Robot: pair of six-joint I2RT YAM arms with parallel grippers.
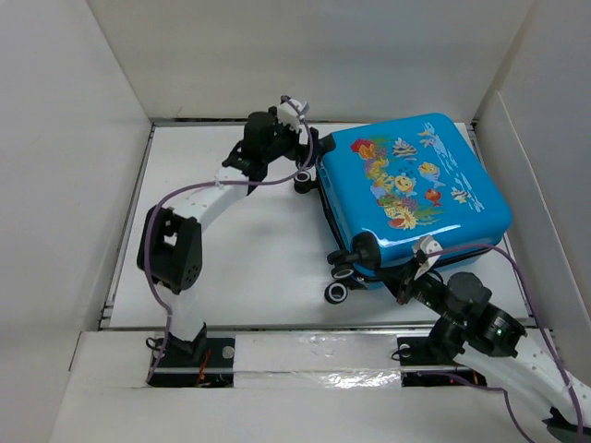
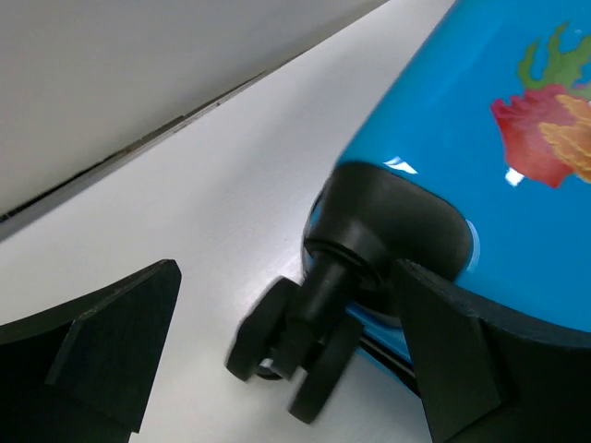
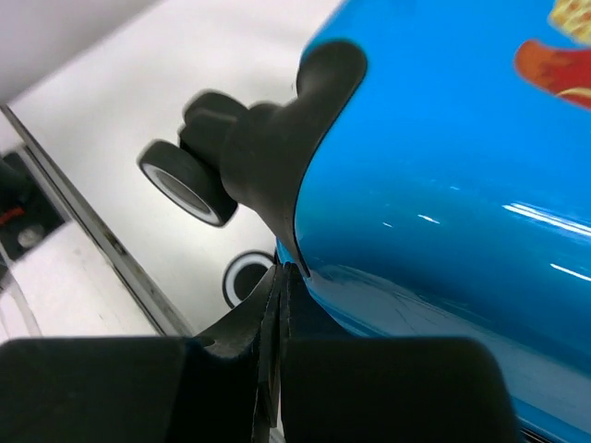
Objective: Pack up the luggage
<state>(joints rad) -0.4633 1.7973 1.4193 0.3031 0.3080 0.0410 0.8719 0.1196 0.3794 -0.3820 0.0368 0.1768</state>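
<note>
Lining and contents were hidden: the luggage (image 1: 411,185) lay shut and flat in the far right corner of the white table (image 1: 249,268), boxed by plain white walls (image 1: 323,55). Its glossy blue shell bore a fish print. A black caster (image 2: 297,343) sat blurred inside the left gripper (image 2: 286,277), whose fingers were spread wide. The right gripper (image 3: 279,295) was pressed together at the near seam, tips partly hidden.
</note>
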